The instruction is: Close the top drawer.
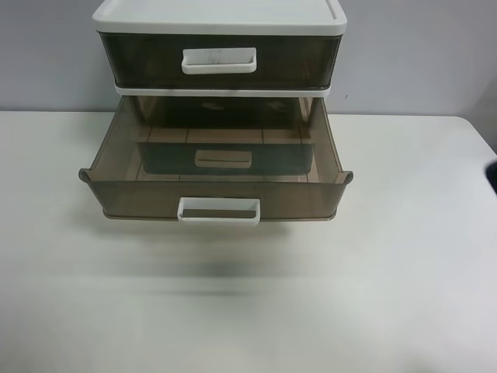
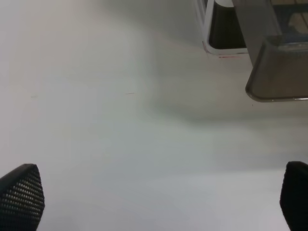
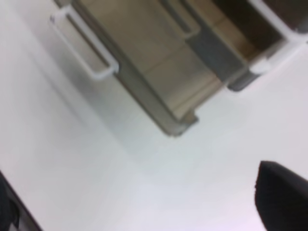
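I see the top drawer pushed flush into the cabinet, while the drawer below hangs out over the bench. Left jaws spread wide, released; right jaws spread wide too.

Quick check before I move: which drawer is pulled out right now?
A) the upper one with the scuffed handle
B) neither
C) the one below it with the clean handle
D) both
C: the lower drawer with the clean white handle juts out over the table, while the top drawer with the scuffed handle sits flush in the cabinet.
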Robot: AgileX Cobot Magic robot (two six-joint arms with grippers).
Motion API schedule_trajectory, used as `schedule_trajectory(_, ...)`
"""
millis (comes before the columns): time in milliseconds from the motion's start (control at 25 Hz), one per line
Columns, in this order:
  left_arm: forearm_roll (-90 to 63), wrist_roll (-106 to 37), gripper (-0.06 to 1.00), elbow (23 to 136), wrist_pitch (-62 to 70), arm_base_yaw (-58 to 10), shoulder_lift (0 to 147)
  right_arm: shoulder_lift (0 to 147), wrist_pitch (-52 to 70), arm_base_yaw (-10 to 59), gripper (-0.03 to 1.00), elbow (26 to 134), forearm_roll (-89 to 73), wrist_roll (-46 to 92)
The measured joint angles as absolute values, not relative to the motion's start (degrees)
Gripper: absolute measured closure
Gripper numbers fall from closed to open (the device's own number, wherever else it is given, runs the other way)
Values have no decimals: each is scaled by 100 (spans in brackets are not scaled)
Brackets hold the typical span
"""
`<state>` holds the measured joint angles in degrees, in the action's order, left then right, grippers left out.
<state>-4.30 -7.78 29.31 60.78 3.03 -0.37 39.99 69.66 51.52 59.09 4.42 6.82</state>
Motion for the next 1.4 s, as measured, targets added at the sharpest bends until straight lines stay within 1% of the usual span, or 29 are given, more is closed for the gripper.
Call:
schedule_trajectory(80, -430, -778, -5, 2931, 6078, 303, -37, 3464, 6966, 4890, -3, 5484, 397, 682)
schedule_trajectory(160, -430, -778, -5, 2931, 6078, 303, -37, 3041, 6966, 4374, -3, 5104, 277, 682)
schedule_trajectory(400, -430, -778, -5, 2931, 6078, 303, -37, 1745, 6444, 2315, -3, 3913, -83, 676)
schedule_trajectory(480, -430, -778, -5, 2931, 6078, 303, -37, 1357, 6342, 1800, -3, 3554, -216, 676)
schedule_trajectory(600, -430, -778, -5, 2931, 6078, 303, -37, 782, 6306, 1205, -3, 3071, -313, 676)
schedule_trajectory(640, -430, -778, -5, 2931, 6078, 303, -37, 782, 6306, 1205, -3, 3071, -313, 676)
schedule_trajectory(760, -430, -778, -5, 2931, 6078, 303, -37, 193, 6181, 733, -3, 2904, -313, 676)
schedule_trajectory(880, -430, -778, -5, 2931, 6078, 303, -37, -14, 6161, 499, -3, 2897, -313, 649)
schedule_trajectory(1400, -430, -778, -5, 2931, 6078, 303, -37, -14, 6156, 453, -3, 2897, -225, 527)
